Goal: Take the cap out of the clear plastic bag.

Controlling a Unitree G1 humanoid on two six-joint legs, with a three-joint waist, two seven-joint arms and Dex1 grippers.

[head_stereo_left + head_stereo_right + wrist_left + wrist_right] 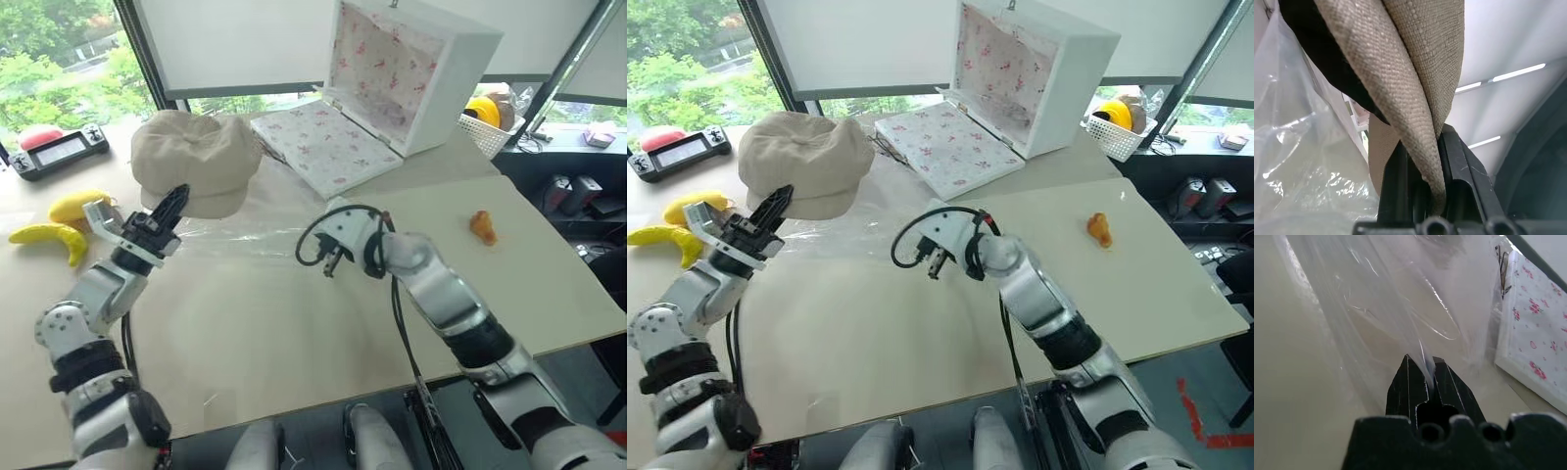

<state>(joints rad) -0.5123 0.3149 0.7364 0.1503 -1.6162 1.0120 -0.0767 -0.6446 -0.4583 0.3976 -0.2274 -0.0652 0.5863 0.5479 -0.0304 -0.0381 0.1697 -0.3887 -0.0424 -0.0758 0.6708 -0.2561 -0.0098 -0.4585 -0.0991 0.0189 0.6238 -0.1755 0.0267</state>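
Pinching coarse-woven beige cap [193, 160] – left gripper [176, 203] clamped; right gripper [1425, 367] nipping glossy crinkled clear plastic bag [1400, 298].

Head stereo pair: high, facing forward-down over table [294, 323], both sharing whole tabletop; open box [392, 88] at 12 o'clock. Left wrist camera: very near, looking up along fingers at cap [1400, 73]. Right wrist camera: close, low, facing bag [1400, 298]

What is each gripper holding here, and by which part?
The left gripper pinches the cap by a fold of fabric at its edge. The right gripper pinches the clear plastic bag by its edge.
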